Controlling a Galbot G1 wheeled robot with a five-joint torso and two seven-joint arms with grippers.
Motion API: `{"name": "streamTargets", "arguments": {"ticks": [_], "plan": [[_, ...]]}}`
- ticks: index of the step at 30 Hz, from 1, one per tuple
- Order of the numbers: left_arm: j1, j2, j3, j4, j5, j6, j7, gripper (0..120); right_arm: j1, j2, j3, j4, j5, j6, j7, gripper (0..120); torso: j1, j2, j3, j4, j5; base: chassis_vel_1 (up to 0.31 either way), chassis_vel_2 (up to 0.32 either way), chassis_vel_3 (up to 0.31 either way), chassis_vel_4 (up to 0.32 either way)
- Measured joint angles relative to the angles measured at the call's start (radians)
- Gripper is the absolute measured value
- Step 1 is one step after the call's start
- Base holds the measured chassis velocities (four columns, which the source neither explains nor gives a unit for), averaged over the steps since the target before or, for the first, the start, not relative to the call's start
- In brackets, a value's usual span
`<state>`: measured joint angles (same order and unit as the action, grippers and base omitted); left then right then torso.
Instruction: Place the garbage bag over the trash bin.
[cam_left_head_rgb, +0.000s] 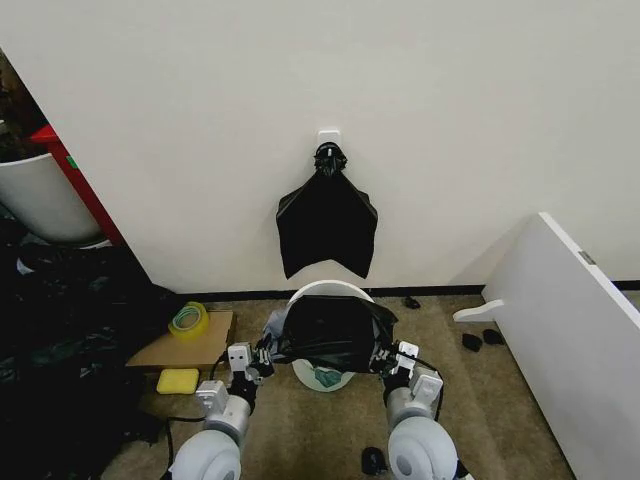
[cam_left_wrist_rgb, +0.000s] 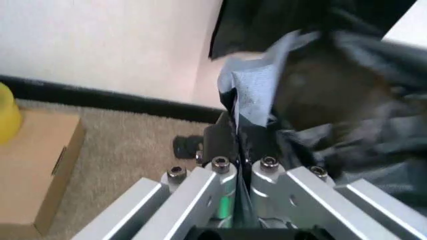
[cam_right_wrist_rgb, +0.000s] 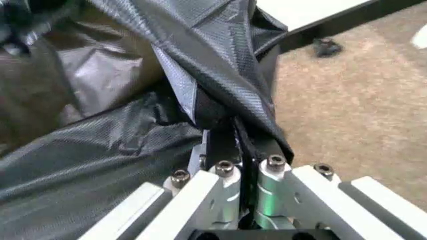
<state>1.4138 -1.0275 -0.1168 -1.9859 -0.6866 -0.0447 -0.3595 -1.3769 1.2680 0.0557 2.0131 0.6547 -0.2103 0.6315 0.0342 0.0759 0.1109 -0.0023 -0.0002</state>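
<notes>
The glossy black garbage bag (cam_left_head_rgb: 330, 332) is stretched open between my two grippers, just above the trash bin (cam_left_head_rgb: 322, 372), a cream-white bucket on the carpet whose rim shows behind and below the bag. My left gripper (cam_left_head_rgb: 262, 360) is shut on the bag's left edge. In the left wrist view the crinkled garbage bag (cam_left_wrist_rgb: 333, 95) is pinched between the closed fingers of the left gripper (cam_left_wrist_rgb: 240, 145). My right gripper (cam_left_head_rgb: 390, 358) is shut on the bag's right edge. The right wrist view shows the garbage bag (cam_right_wrist_rgb: 213, 60) folded into the right gripper (cam_right_wrist_rgb: 230, 137).
A kite-shaped bunch of black bags (cam_left_head_rgb: 327, 222) hangs from a wall hook behind the bin. A cardboard box (cam_left_head_rgb: 185, 345) with a yellow tape roll (cam_left_head_rgb: 189, 320) lies left, with a yellow sponge (cam_left_head_rgb: 178, 381) beside it. A white board (cam_left_head_rgb: 575, 330) leans at right. Dark sheeting (cam_left_head_rgb: 60, 350) covers the far left.
</notes>
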Motion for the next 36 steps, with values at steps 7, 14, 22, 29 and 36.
{"name": "streamTargets", "arguments": {"ticks": [7,14,22,29,36], "plan": [[-0.011,0.004,0.0,-0.021,-0.003,-0.007,0.0,0,-0.01,-0.019,0.0,0.012,-0.028,0.097,-0.097,0,0.0,0.0,0.0,-0.0002,-0.0002,0.0,0.0,0.0,0.0],[0.002,0.025,-0.001,-0.021,-0.004,0.016,-0.004,0,-0.036,-0.038,0.003,0.038,-0.053,0.021,-0.057,0,0.0,0.0,0.0,-0.0003,-0.0004,0.0,0.0,0.0,0.0],[-0.001,0.018,0.009,0.045,0.008,0.054,-0.009,0,-0.011,-0.005,-0.01,-0.031,-0.057,-0.067,0.017,0,0.0,0.0,0.0,-0.0001,-0.0006,0.0,0.0,0.0,0.0],[-0.034,0.007,0.009,0.098,0.012,0.065,-0.018,0,0.02,0.019,-0.018,-0.081,-0.041,-0.098,0.035,0,0.0,0.0,0.0,-0.0002,-0.0004,0.0,0.0,0.0,0.0],[-0.066,-0.03,0.018,0.165,0.028,0.059,-0.024,0,0.051,0.035,-0.02,-0.141,-0.052,-0.068,0.021,0,0.0,0.0,0.0,-0.0002,-0.0004,0.0,0.0,0.0,0.0]]}}
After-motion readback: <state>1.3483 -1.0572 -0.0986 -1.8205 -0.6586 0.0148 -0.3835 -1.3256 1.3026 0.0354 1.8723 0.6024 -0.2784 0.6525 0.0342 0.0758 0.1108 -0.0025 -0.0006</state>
